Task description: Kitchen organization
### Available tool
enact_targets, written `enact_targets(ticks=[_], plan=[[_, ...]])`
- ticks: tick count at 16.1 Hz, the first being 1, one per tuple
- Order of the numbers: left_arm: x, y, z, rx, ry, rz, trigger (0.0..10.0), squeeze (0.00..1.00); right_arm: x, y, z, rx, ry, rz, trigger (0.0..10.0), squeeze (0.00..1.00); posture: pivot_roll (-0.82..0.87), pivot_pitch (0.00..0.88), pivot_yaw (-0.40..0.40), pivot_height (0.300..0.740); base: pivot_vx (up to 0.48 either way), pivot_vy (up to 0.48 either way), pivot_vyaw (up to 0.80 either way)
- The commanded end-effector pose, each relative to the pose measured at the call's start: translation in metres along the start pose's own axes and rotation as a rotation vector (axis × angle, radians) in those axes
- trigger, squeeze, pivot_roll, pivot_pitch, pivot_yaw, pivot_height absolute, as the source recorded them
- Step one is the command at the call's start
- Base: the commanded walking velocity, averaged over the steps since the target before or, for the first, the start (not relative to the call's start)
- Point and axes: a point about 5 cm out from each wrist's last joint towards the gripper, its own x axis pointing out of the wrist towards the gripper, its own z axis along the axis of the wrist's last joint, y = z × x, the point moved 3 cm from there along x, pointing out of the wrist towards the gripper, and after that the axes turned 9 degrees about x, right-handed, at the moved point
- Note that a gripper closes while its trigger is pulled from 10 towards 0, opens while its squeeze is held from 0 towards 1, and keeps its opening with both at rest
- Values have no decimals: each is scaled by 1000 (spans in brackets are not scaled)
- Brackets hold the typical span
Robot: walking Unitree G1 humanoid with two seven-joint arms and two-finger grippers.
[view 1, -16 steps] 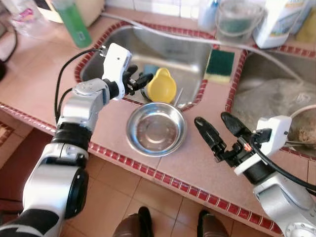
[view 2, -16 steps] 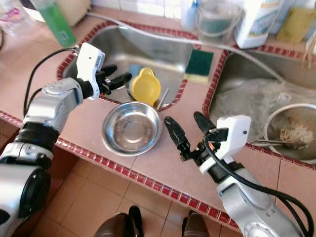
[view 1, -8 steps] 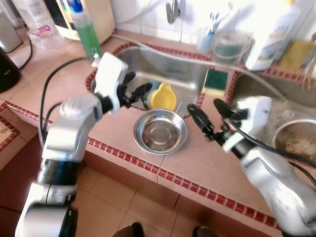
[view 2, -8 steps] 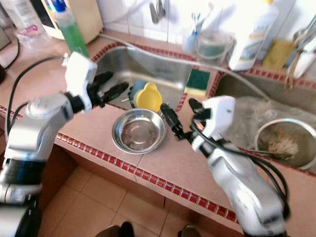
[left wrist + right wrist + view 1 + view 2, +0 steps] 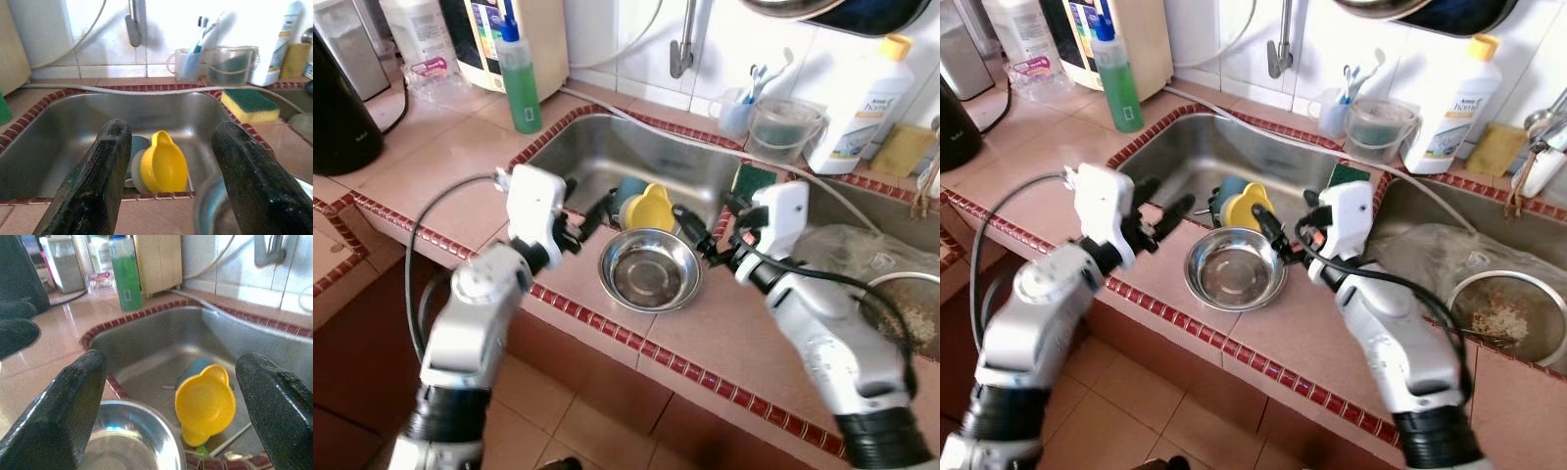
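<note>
A round steel bowl [image 5: 650, 275] sits empty on the tiled surface [image 5: 450, 166], on the strip between the front edge and the sink [image 5: 636, 162], its far rim just beside the sink's near lip; inside the sink, close behind the bowl, a yellow jug-shaped cup [image 5: 648, 207] lies tilted with a teal cup [image 5: 1231, 186] touching it on the robot's left, and a thin metal utensil lies on the sink floor near them.

The left claw [image 5: 590, 215] hovers over the surface just to the left of the bowl, fingers spread wide and holding nothing; in the left wrist view its two black fingers [image 5: 95, 181] frame the yellow cup, with the bowl's rim blurred at the lower edge of that picture. The right claw [image 5: 703, 227] hangs at the bowl's right side, over the sink corner, also spread wide and empty; its wrist camera looks across the bowl and the yellow cup toward the far end of the surface.

A green-and-yellow sponge [image 5: 250, 104] rests on the divider between the sink and a second basin on the right; behind the sink stand a clear plastic tub [image 5: 775, 128], a mug with toothbrushes [image 5: 736, 109], and a white detergent bottle [image 5: 858, 106]; a green dish-soap bottle [image 5: 519, 76] stands at the sink's far left corner; a strainer with food scraps [image 5: 1503, 318] sits at the right.
</note>
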Motion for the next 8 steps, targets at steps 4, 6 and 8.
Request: enact_targets(ticks=[4, 6, 8], plan=[[-7, -27, 18, 94, -80, -86, 10000, 0, 4, -22, -17, -6, 46, -31, 10000, 0, -209, 68, -1, 740, 0, 0, 0], [-9, -36, 24, 133, -108, -117, 10000, 0, 6, -38, -26, -23, 72, -79, 10000, 0, -208, 69, -6, 740, 0, 0, 0], [-12, -46, 28, 136, -118, -154, 10000, 0, 9, -43, -31, -10, 89, -64, 10000, 0, -209, 77, -6, 740, 0, 0, 0]])
